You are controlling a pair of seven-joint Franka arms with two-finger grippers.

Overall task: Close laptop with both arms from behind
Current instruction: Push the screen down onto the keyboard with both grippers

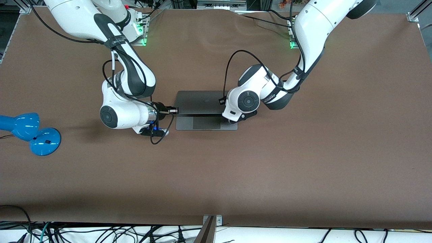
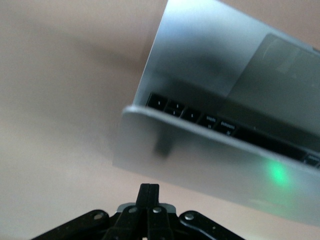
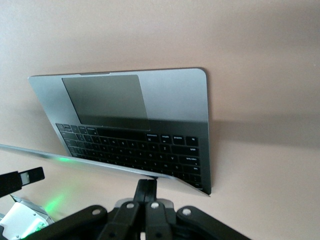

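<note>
The grey laptop (image 1: 199, 101) lies mid-table, half shut. Its lid leans low over the keyboard, logo side up, and the base with the trackpad (image 1: 206, 123) shows nearer the front camera. My right gripper (image 1: 173, 110) is shut and empty, its fingertips (image 3: 152, 186) at the lid's corner toward the right arm's end. My left gripper (image 1: 224, 115) is shut and empty at the lid's other corner; its fingertips (image 2: 149, 190) stand a little apart from the lid edge (image 2: 210, 160). The keyboard (image 3: 135, 147) shows under the lid.
A blue desk lamp (image 1: 30, 133) lies near the table edge at the right arm's end. The brown table (image 1: 236, 175) is bare nearer the front camera. The left arm's hand shows at the edge of the right wrist view (image 3: 20, 181).
</note>
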